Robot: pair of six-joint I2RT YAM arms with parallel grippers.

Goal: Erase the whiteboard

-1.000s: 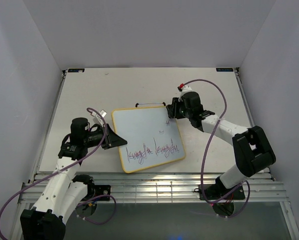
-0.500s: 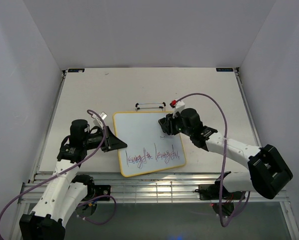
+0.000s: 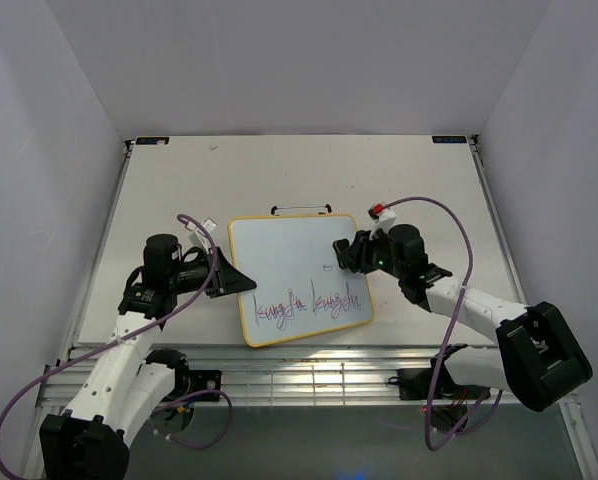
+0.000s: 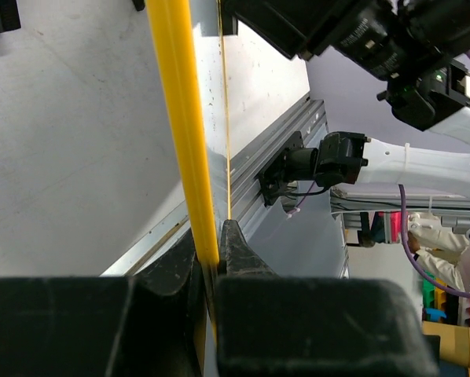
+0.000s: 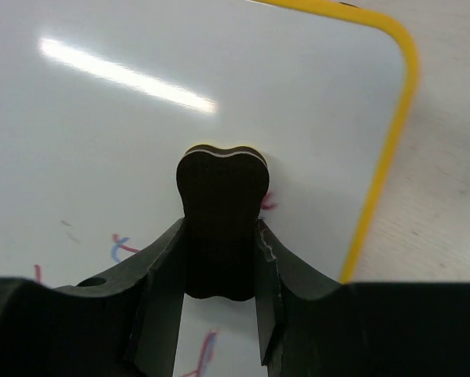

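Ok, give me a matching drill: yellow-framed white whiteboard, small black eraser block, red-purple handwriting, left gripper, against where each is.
1 glossy white whiteboard with thin yellow frame
2 small black eraser block
3 red-purple handwriting
4 left gripper

A shut on the board's left edge
B in the shut right gripper
C across the board's near part
D on the table, between the arms

Pairs: 1-D, 2-B, 3-C, 4-A

We list open table (image 3: 179,180) behind the whiteboard (image 3: 289,260) and out to both sides of it. We count two obstructions: the left gripper (image 3: 245,285) clamped on its left rim, and the right gripper (image 3: 343,254) holding an eraser (image 5: 222,204) over its right half.
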